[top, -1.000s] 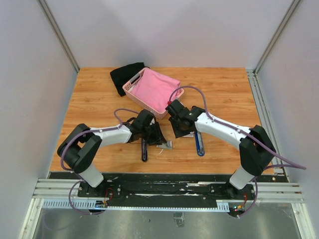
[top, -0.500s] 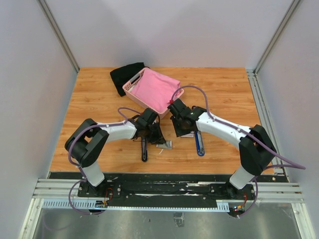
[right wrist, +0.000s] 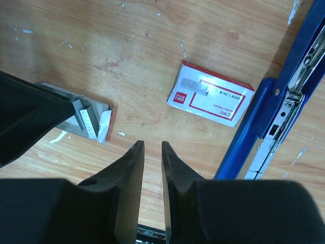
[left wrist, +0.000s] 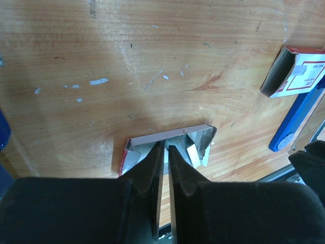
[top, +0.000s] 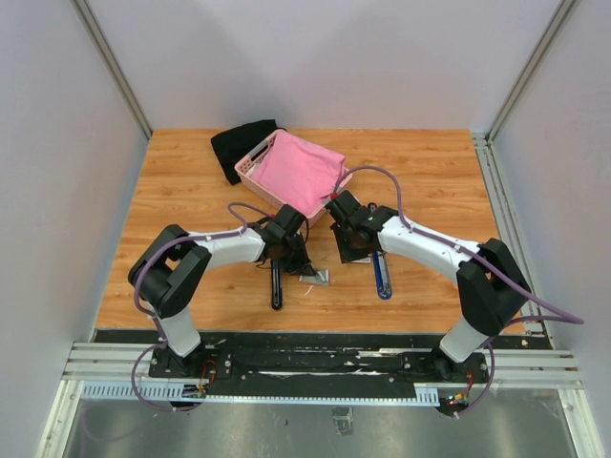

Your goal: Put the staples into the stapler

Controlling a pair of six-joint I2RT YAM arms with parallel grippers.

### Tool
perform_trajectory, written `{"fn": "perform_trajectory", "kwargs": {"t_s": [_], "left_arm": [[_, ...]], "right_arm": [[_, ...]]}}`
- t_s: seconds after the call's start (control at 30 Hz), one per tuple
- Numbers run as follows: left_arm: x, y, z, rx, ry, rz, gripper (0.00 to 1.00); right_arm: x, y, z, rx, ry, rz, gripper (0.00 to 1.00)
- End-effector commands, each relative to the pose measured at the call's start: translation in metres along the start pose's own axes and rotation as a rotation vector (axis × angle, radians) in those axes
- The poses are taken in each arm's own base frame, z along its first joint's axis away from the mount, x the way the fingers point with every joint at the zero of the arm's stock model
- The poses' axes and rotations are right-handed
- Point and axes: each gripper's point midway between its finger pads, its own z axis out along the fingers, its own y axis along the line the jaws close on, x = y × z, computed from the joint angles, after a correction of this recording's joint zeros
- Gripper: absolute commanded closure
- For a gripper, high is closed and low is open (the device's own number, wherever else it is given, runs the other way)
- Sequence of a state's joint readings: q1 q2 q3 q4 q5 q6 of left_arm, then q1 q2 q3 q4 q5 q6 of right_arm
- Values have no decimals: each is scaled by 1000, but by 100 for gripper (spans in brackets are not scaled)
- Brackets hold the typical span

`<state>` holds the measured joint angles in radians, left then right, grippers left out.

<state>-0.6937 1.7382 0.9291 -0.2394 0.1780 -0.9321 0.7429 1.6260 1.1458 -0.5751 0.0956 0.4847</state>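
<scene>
The wooden tabletop (top: 191, 191) carries everything, and the blue stapler (top: 382, 276) lies at its near centre-right, opened so that its metal rail and spring show in the right wrist view. Beyond that stapler and to its left sits a pink basket (top: 250, 167) holding a pink cloth (top: 301, 172), with a black cloth (top: 234, 143) behind it. Well to the left of the blue stapler lies a black stapler (top: 276, 286).

The small white carton (right wrist: 210, 99) with red print lies flat just beside the blue stapler's left side. Further left of the stapler is an open cardboard tray (left wrist: 167, 136), and the staples (right wrist: 86, 119), a silvery block, lie inside it.

The left gripper (left wrist: 163, 147) has its tips down in that tray, fingers drawn to a thin slit; whether they pinch anything I cannot tell. The right gripper (right wrist: 151, 147) hangs over bare wood left of the blue stapler, near the carton, its fingers slightly apart with nothing between them.
</scene>
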Motion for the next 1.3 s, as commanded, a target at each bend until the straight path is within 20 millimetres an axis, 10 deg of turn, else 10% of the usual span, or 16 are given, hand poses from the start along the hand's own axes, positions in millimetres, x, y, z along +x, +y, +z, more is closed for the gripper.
{"fn": "perform_trajectory", "kwargs": {"t_s": [0.0, 0.27, 0.73, 1.03, 1.27], "left_arm": [[9, 16, 7, -74, 31, 16, 88], [5, 2, -4, -6, 3, 17, 100], [-15, -49, -85, 342, -252, 95, 100], [-12, -66, -144, 540, -391, 207, 100], [-5, -90, -187, 693, -433, 323, 100]], "right_arm": [[-3, -6, -6, -4, -23, 42, 79], [-11, 2, -20, -64, -57, 54, 77], [-26, 33, -65, -293, -101, 106, 71], [-57, 65, -149, -792, -332, 118, 53], [-42, 82, -182, -984, -327, -84, 51]]}}
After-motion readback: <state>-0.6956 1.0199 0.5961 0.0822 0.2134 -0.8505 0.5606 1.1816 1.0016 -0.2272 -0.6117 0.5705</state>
